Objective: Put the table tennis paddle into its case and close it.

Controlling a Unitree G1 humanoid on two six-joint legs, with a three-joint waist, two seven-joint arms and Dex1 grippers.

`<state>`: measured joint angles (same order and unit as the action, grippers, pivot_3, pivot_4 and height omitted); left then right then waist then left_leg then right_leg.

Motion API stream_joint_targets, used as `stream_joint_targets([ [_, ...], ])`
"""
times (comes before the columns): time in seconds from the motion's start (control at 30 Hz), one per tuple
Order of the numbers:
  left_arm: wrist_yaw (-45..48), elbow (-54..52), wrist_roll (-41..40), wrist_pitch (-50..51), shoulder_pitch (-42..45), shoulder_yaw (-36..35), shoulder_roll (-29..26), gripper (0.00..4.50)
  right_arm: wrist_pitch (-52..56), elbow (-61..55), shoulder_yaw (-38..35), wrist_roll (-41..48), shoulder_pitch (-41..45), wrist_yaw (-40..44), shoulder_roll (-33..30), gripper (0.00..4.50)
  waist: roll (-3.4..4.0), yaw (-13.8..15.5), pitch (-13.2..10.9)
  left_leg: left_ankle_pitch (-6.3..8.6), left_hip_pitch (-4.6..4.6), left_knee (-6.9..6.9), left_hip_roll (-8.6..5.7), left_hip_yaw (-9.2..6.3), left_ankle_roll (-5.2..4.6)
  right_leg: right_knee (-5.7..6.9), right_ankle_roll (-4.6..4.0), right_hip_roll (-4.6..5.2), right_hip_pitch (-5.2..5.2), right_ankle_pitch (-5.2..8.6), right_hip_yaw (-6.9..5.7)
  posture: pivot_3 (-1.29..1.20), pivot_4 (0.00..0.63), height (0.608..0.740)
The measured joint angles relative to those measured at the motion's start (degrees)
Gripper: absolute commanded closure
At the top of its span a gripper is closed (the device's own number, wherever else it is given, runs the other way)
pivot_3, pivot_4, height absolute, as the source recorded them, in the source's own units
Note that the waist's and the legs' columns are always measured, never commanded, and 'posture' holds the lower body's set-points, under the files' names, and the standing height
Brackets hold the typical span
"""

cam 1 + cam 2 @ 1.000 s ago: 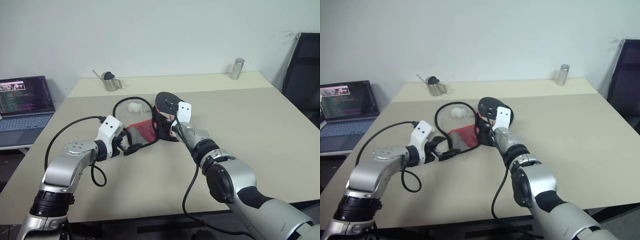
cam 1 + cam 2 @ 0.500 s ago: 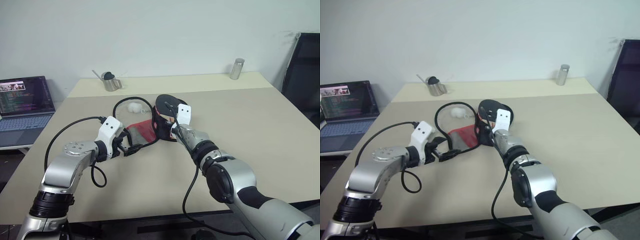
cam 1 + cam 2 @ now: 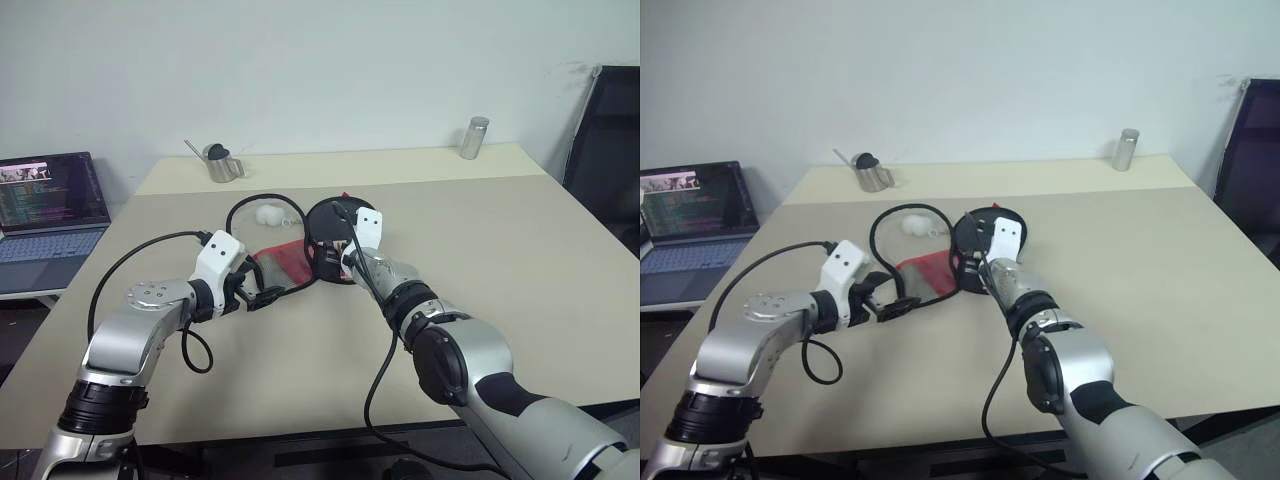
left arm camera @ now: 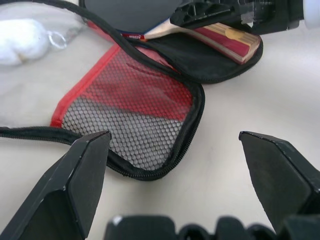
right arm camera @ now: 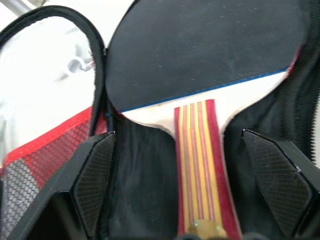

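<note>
The table tennis paddle lies flat in the open case, black face up, with its striped wooden handle pointing toward my right gripper. My right gripper is open, one finger on each side of the handle and neither touching it. The case's red mesh flap is folded out toward my left gripper, which is open just short of the flap's zipper rim and holds nothing. The black zipper rim loops out over the table behind the flap.
A small white fluffy object lies inside the zipper loop. A metal jug and a metal can stand at the table's far edge. A laptop sits to the left and a black chair to the right.
My right gripper has opened and let go of the paddle. The paddle, tilted up before, has dropped flat into the case. My left arm has stayed still.
</note>
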<state>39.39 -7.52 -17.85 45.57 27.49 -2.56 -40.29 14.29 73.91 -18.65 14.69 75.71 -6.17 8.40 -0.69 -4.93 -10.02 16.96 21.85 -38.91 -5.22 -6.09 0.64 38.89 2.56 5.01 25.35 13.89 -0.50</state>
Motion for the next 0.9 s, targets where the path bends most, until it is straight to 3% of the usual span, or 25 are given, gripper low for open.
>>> stream_joint_targets([
  [0.23, 0.78, 4.11, -1.36, -0.94, 4.29, -0.27, 1.69, 0.0, 7.32, -12.95, 4.05, -0.16, -0.92, 9.14, -6.72, 0.04, -0.01, 0.2, 0.01, 0.0, 0.05, -0.01, -0.01, -0.03, 0.0, -0.04, 0.0, 0.01, -0.01, 0.0, -0.04, 0.0, 0.15, 0.74],
  [0.37, 5.22, 5.45, -4.01, -1.46, 4.58, -2.39, -1.51, 0.0, 16.9, -33.23, 12.32, 0.01, -11.52, 25.81, -16.58, 0.04, -0.01, 0.29, 0.01, 0.02, 0.09, 0.03, 0.0, -0.05, -0.03, -0.16, 0.01, 0.01, -0.02, 0.01, -0.07, 0.0, 0.15, 0.74],
  [0.53, 1.88, 14.89, -2.67, -2.83, 7.06, -8.57, -5.1, 0.0, 20.12, -53.52, 23.8, -0.3, -26.55, 48.08, -32.28, 0.04, -0.02, 0.15, 0.0, 0.03, 0.03, 0.02, 0.0, 0.08, -0.05, -0.07, 0.04, -0.02, 0.01, 0.02, -0.07, 0.0, 0.15, 0.74],
  [0.7, -0.37, 21.86, -0.99, -4.78, 8.82, -8.98, -4.79, 0.0, 20.35, -63.03, 24.41, 2.51, -28.45, 58.93, -38.11, 0.04, -0.03, 0.29, 0.01, 0.02, -0.1, -0.02, 0.03, 0.06, -0.03, 0.06, 0.03, -0.02, -0.06, 0.01, -0.08, 0.0, 0.15, 0.74],
  [0.9, 0.08, 30.45, 3.16, -6.9, 10.35, -4.94, -4.64, 0.0, 19.29, -64.91, 22.01, 6.03, -30.86, 67.92, -44.89, 0.04, -0.1, 2.27, 0.01, 0.02, -0.01, -0.05, -0.02, 0.02, -0.03, -0.03, 0.03, 0.02, -0.05, 0.01, -0.11, 0.0, 0.15, 0.74],
])
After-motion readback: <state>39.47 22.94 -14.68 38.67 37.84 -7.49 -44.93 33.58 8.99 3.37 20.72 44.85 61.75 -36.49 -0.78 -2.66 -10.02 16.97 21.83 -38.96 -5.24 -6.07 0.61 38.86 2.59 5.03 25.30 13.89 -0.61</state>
